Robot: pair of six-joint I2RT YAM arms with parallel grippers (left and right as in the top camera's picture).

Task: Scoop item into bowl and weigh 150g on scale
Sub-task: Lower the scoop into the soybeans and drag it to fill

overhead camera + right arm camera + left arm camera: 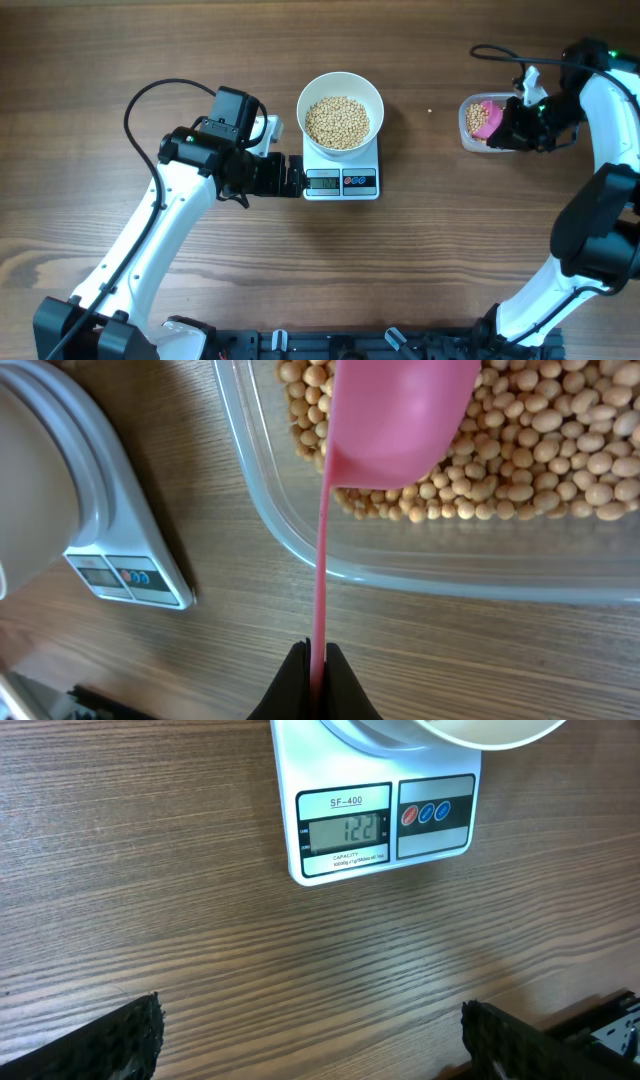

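The white bowl (340, 110) stands on the scale (341, 180) and holds tan beans (337, 122). In the left wrist view the scale (385, 820) shows 122 on its display, and the bowl's rim (480, 730) is at the top edge. My left gripper (290, 178) is open just left of the scale, with bare table between its fingers (110, 1040). My right gripper (318, 660) is shut on the thin handle of a pink scoop (400, 410). The scoop's cup hangs over the beans (540, 430) in a clear tub (450, 570) at the right.
The clear tub (470, 135) sits on the table right of the scale, with wood between them. A black cable (490, 50) loops behind the right arm. A dark rail (350, 345) with the arm bases runs along the table's front edge.
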